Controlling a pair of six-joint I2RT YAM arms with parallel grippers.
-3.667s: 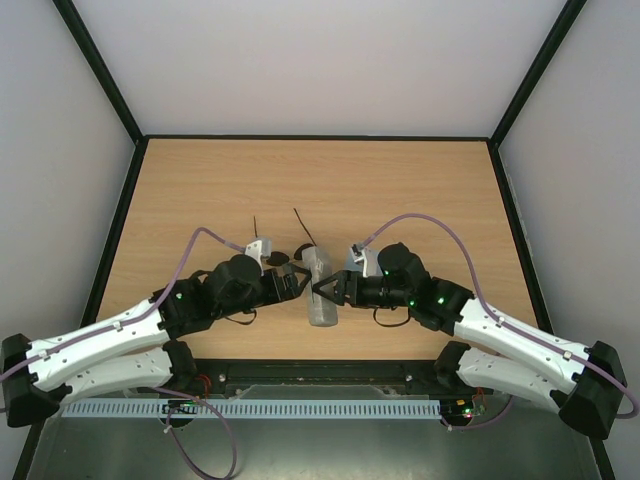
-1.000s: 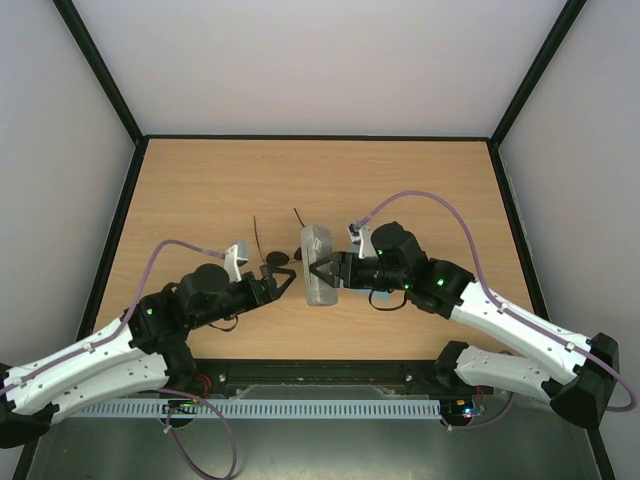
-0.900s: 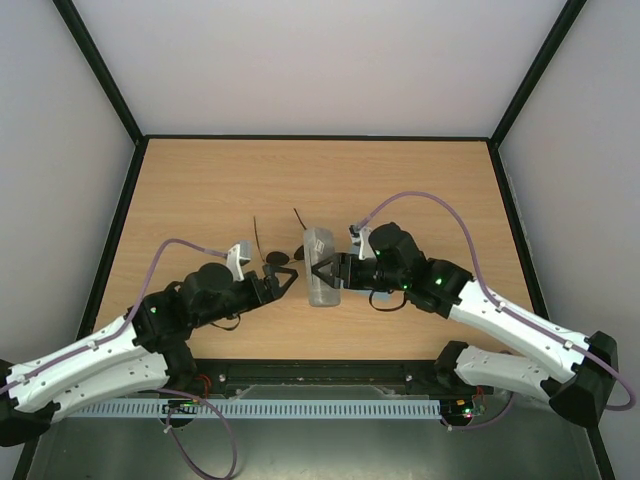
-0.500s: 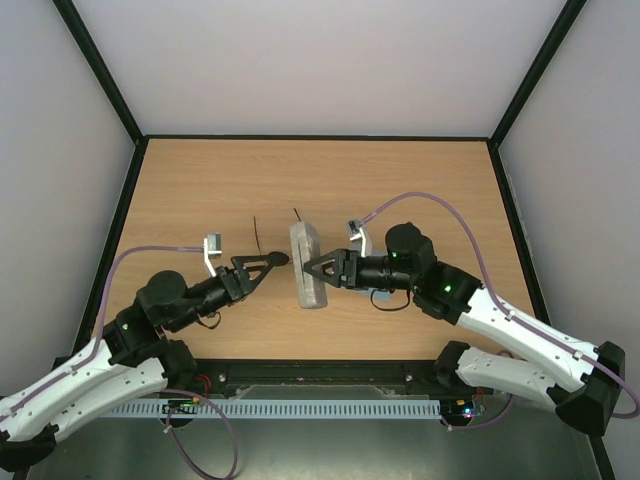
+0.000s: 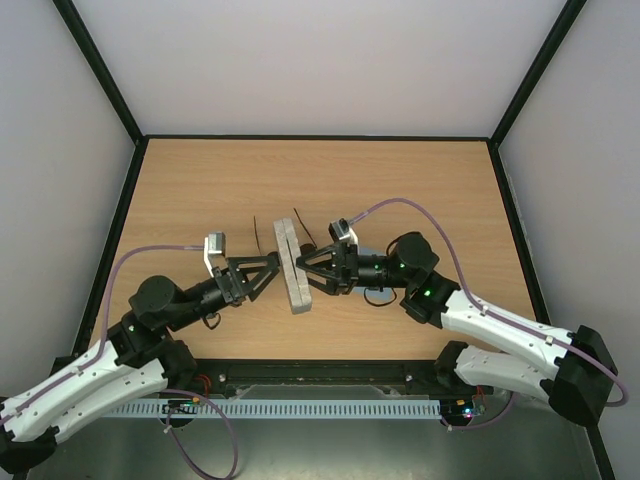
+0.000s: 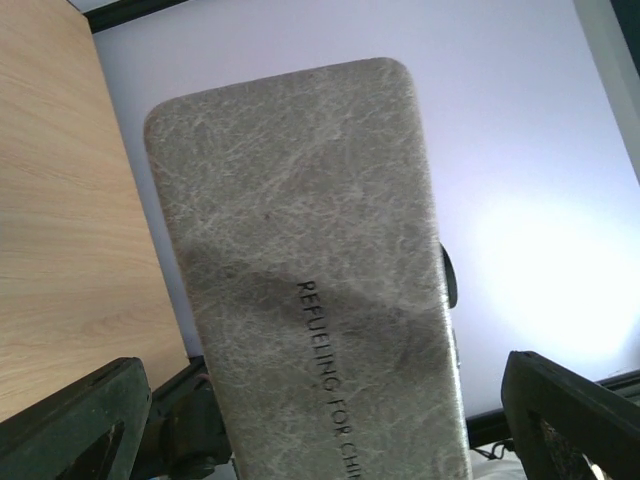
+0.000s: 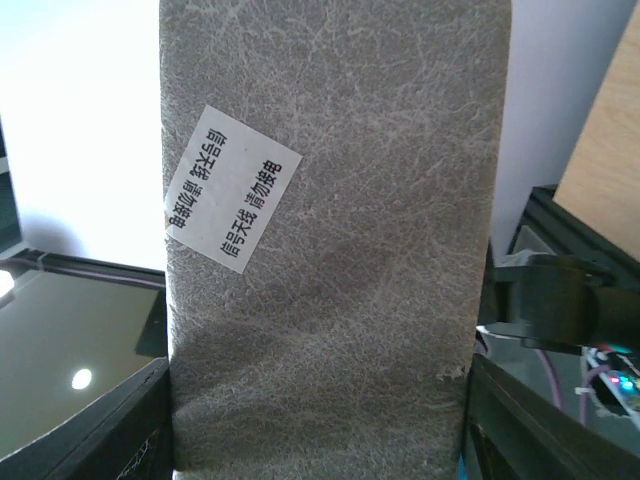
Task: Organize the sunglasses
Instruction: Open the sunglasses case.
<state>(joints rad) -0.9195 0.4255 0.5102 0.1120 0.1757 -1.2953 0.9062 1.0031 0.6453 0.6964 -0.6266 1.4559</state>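
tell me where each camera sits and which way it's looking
Top external: fixed above and behind the arms, looking down on the table; both arms show, left gripper and right gripper either side of the grey case.
Left wrist: on the left arm, facing the case's lettered face; its own fingers flank it at the bottom corners.
Right wrist: on the right arm, facing the face with the white sticker; its fingers show likewise.
Shared: the two wrist views see opposite faces of the same case.
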